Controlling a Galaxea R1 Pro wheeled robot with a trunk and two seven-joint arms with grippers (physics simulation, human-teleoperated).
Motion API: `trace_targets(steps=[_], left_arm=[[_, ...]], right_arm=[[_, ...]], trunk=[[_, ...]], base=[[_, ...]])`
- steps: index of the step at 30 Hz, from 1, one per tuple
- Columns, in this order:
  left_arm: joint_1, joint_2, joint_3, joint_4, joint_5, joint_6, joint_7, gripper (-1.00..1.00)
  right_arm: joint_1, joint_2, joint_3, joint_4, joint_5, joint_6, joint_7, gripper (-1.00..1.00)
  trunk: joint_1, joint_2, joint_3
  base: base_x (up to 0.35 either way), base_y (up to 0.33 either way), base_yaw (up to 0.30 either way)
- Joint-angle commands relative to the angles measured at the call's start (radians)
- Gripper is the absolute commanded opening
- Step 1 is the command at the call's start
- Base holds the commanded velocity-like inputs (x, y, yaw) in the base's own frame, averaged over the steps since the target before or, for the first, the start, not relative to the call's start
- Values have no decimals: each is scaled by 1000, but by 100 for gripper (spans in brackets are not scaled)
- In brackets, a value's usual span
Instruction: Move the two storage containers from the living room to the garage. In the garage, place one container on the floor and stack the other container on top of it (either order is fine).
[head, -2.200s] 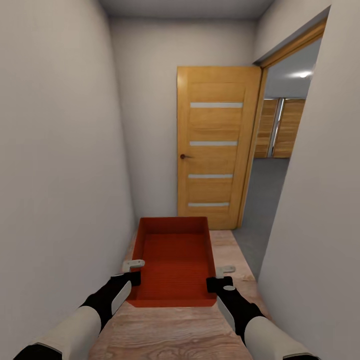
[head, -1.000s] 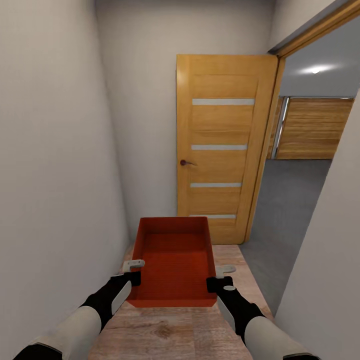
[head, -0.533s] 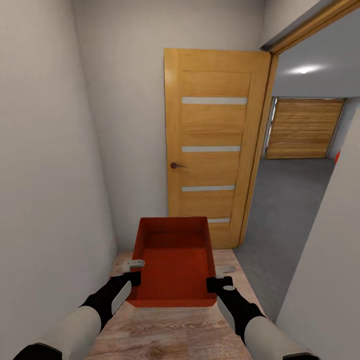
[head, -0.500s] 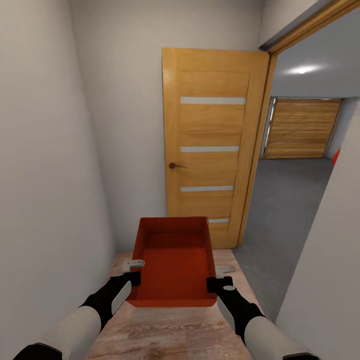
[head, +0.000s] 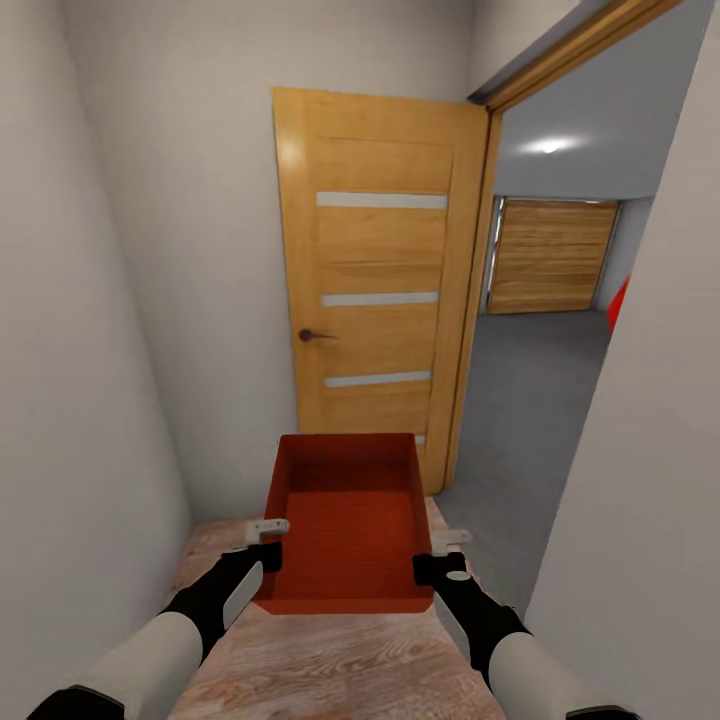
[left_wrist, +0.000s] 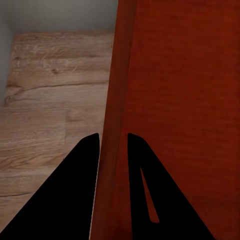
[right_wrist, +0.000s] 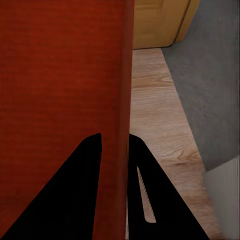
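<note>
Head view downward over container (head: 345, 520); wrist views close alongside its walls.

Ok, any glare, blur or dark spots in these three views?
Head view: sharp, with a soft ceiling highlight past the doorway and a faint sheen on the wooden door. Both wrist views: tool fingers are black silhouettes, and the orange-red plastic storage bin wall looks slightly soft.

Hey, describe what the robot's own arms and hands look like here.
Both forearms are off-white, tapering into black wrist sections with a pale panel. The left hand and right hand have black bases with light grey fingers; in the wrist views, the fingers appear as dark wedge-shaped silhouettes. No cables or markings show.
</note>
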Motion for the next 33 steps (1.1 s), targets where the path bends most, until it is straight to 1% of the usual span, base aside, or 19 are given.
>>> trace_targets(steps=[1, 23, 27, 33], left_arm=[[-1, 1, 77, -5, -23, 9, 26, -100], [-1, -1, 77, -4, -23, 10, 26, -100], [-1, 0, 77, -3, -23, 11, 26, -100], [-1, 1, 77, -3, -23, 12, 22, -100]], right_arm=[[0, 0, 9, -2, -4, 8, 15, -100], [0, 0, 9, -2, -4, 8, 15, -100], [0, -1, 9, -2, -4, 8, 15, -100], [0, 0, 9, -2, -4, 9, 15, -100]], trunk=[[0, -1, -1], [0, -1, -1], [0, -1, -1], [0, -1, -1]], base=[[2, 0, -242], [2, 0, -242], [128, 93, -242], [225, 175, -242]])
